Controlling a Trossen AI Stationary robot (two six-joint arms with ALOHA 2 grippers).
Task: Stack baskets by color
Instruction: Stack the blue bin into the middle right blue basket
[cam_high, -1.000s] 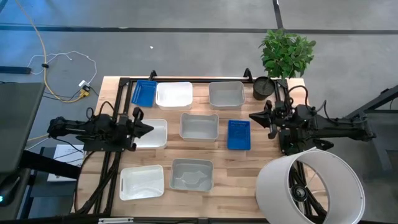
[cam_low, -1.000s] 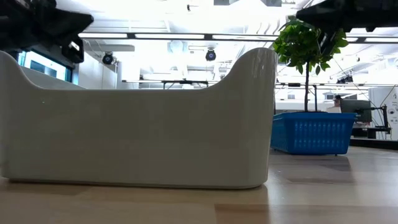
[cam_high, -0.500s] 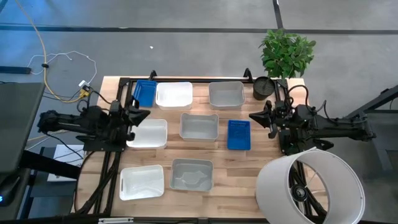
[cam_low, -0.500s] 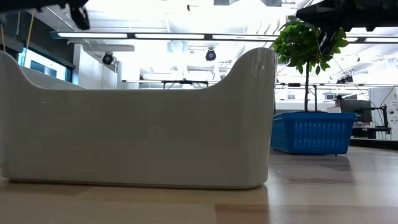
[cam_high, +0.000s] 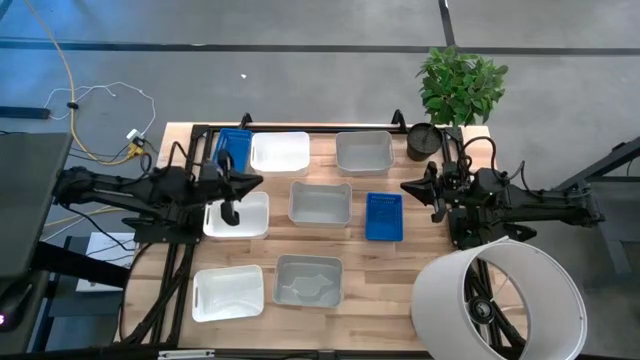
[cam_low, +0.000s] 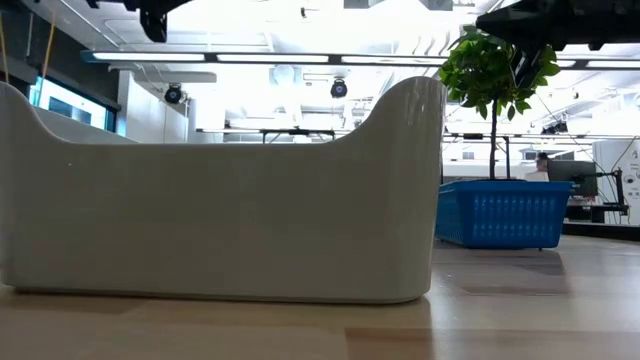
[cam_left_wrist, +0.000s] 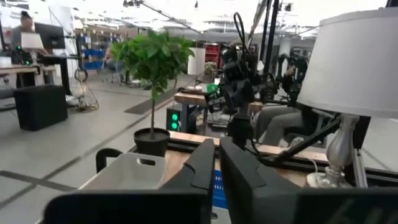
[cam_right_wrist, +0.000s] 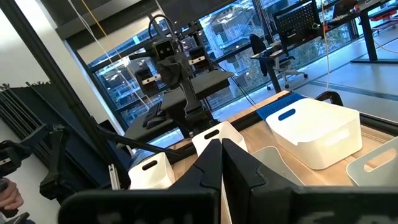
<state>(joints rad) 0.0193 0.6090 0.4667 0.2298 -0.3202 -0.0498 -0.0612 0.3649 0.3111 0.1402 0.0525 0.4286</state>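
Note:
Several baskets lie apart on the wooden table: white ones (cam_high: 279, 153) (cam_high: 243, 215) (cam_high: 228, 292), grey ones (cam_high: 363, 151) (cam_high: 320, 203) (cam_high: 308, 280) and blue ones (cam_high: 232, 148) (cam_high: 383, 216), each flat on its bottom. My left gripper (cam_high: 258, 182) hovers shut and level above the middle-left white basket's far edge, touching nothing. At the right side, beside the right-hand blue basket, my right gripper (cam_high: 405, 186) hangs shut and level above the table. The wrist views show both pairs of fingers closed, left gripper (cam_left_wrist: 216, 146), right gripper (cam_right_wrist: 222, 144).
A large white lampshade (cam_high: 497, 300) stands at the near right corner. A black plant pot (cam_high: 422, 142) with a green plant (cam_high: 460, 85) stands at the far right corner. Black frame rails (cam_high: 180, 260) run along the table's left side.
My left gripper has risen, leaving the top of the low view, and has reached out toward the table's middle, over the white basket's far edge. The baskets have stayed in place.

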